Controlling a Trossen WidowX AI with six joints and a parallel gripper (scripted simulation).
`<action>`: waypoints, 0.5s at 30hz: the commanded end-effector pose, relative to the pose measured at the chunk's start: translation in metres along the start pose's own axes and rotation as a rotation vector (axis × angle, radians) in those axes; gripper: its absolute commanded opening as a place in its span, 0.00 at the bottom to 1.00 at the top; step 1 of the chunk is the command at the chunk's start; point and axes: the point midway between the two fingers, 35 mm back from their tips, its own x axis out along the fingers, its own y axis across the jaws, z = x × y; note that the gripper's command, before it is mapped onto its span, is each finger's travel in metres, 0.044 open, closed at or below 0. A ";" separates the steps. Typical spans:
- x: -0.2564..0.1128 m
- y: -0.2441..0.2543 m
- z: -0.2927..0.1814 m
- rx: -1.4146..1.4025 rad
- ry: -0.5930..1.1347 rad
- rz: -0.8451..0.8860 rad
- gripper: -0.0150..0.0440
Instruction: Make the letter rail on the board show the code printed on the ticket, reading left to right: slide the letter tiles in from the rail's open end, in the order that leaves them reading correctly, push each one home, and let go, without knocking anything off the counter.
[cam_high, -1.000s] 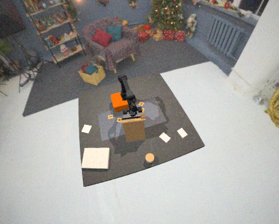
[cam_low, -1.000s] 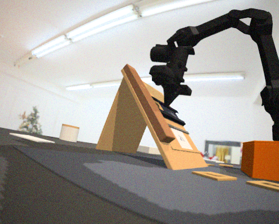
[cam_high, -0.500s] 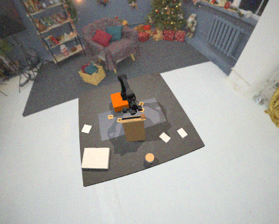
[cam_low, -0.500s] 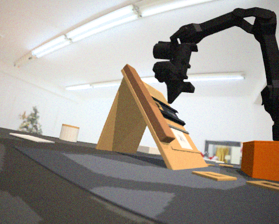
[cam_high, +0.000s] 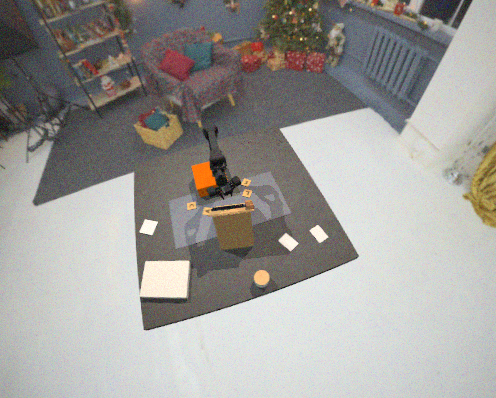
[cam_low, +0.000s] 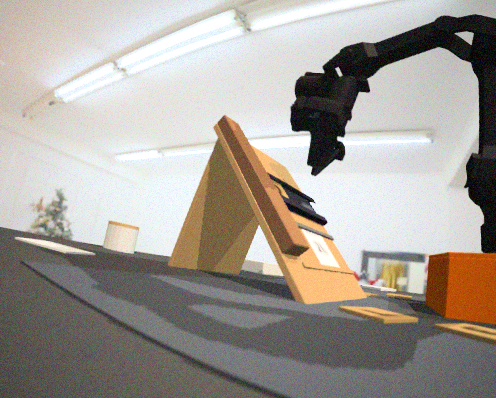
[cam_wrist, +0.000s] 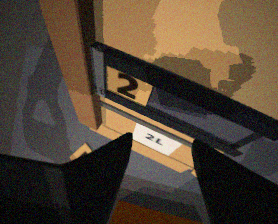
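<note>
The tilted wooden board (cam_low: 327, 287) carries a black rail (cam_low: 306, 212) (cam_wrist: 200, 92). A tile marked 2 (cam_wrist: 128, 86) sits in the rail at its left end, beside the brown end block (cam_low: 262, 187) (cam_wrist: 75, 65); the rail to its right shows no tile. The white ticket (cam_low: 321, 248) (cam_wrist: 157, 140) below the rail appears to read 2L. My gripper (cam_low: 325, 162) (cam_wrist: 162, 141) is open and empty, in front of the board, apart from the rail. Loose tiles (cam_high: 191, 205) (cam_high: 246, 182) (cam_high: 247, 193) (cam_low: 378, 314) lie on the mat; their letters are unclear.
An orange block (cam_high: 202, 179) (cam_low: 465, 285) stands under the arm's base. Behind the board are a round container (cam_high: 261, 278) (cam_low: 121, 237), a large white box (cam_high: 166, 279) and white cards (cam_high: 288, 242) (cam_high: 319, 233) (cam_high: 148, 227). The blue-grey mat (cam_high: 272, 182) lies under the board.
</note>
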 end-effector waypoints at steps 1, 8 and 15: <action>-0.056 -0.015 -0.022 -0.498 -0.209 0.024 0.83; -0.088 -0.017 -0.038 -0.834 -0.348 -0.056 1.00; -0.115 -0.014 -0.053 -1.146 -0.451 -0.192 1.00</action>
